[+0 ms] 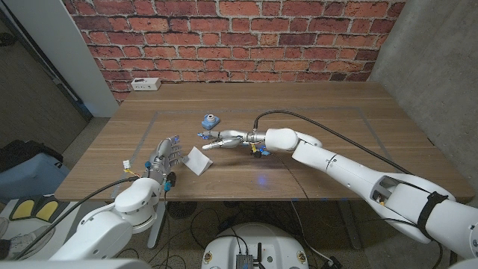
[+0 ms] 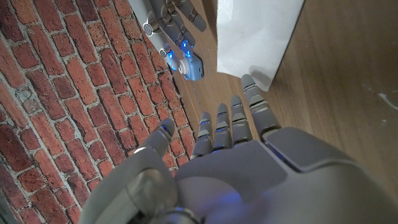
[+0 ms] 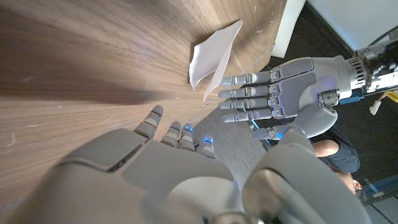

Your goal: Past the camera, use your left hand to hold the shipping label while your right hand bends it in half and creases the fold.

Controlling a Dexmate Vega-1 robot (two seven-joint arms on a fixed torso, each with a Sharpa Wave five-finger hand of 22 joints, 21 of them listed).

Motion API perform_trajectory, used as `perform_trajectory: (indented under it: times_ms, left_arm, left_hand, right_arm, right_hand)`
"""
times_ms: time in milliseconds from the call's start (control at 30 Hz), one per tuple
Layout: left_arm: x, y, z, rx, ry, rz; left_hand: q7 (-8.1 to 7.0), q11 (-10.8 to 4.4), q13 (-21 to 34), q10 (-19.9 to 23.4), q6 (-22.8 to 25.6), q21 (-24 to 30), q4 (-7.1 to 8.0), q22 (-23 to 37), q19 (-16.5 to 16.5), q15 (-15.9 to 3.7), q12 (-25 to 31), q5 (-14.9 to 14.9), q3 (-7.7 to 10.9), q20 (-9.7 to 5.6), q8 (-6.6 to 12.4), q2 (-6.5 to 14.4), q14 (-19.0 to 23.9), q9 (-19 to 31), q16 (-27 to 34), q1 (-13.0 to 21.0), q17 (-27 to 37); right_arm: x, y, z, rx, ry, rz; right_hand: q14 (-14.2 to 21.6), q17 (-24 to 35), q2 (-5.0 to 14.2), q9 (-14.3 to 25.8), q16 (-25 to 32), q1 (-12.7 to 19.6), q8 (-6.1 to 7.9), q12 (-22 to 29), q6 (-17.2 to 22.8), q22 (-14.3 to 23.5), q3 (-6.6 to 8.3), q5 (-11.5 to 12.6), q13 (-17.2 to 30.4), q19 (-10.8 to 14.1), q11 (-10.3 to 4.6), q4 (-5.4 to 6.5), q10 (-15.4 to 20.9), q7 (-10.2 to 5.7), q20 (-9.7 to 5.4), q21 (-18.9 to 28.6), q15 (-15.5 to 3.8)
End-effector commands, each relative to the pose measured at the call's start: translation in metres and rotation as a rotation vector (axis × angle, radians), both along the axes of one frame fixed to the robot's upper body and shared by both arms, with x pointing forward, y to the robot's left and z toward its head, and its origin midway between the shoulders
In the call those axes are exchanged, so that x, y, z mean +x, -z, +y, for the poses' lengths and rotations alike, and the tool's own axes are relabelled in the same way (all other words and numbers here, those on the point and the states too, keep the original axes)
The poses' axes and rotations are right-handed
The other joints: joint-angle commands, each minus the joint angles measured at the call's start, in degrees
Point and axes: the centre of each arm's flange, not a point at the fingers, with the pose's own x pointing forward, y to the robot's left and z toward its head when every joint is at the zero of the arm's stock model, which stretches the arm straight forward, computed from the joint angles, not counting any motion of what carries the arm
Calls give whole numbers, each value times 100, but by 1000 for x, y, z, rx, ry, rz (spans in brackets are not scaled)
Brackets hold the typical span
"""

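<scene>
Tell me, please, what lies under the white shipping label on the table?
The shipping label lies on the wooden table, one edge lifted. Only bare wood shows around it; what its sheet covers cannot be seen. Neither hand's fingers reach under it.

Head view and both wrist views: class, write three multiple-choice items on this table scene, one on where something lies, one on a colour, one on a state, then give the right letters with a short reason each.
1. Where does the shipping label lie?
A. at the far edge by the wall
B. on the table between the two hands
C. on the floor

2. What colour is the shipping label?
A. white
B. red
C. black

3. What is the state of the left hand?
A. clenched on the label
B. fingers apart, holding nothing
C. gripping a cable

Answers:
1 B: the head view shows it on the wooden table, with the left hand on one side and the right hand on the other.
2 A: it shows white in every view.
3 B: the right wrist view shows its fingers straight and spread beside the label, not around it.
</scene>
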Motion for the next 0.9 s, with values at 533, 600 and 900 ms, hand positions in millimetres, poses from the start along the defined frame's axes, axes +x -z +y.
perform_trajectory:
  times_ms: [533, 600, 900]
  left_arm:
    - [0, -18, -6, 118, -37, -393]
    - [2, -20, -5, 133, -35, -419]
    - [10, -27, -1, 172, -27, -482]
  left_hand:
    - [141, -250, 37, 319, 483, -19, 54, 74, -204, -280, 84, 55, 191, 12, 103, 6, 193, 24, 45, 26, 24]
    - [122, -313, 39, 326, 507, -27, 34, 83, -284, -318, 84, 58, 195, 12, 99, -17, 167, 24, 29, 33, 19]
    - [-39, -485, 41, 371, 654, -35, -60, 99, -459, -459, 94, 62, 184, 9, 122, -104, 132, 22, 11, 65, 4]
  right_arm:
    - [16, -19, -43, 402, 8, 125]
    - [16, -21, -46, 424, 15, 123]
    - [17, -27, -58, 496, 39, 125]
  right_hand:
    - [302, -53, 372, -9, 121, 32, 174, 135, 728, 4, 107, 22, -5, 369, -39, 7, 493, -28, -120, 124, -119]
    - [324, -60, 410, -10, 125, 56, 182, 136, 782, 3, 128, 17, -7, 385, -46, -3, 513, -17, -128, 124, -118]
    - [387, -79, 452, -13, 128, 87, 193, 165, 932, 1, 152, -18, -10, 440, -21, -29, 655, -37, -133, 126, -107]
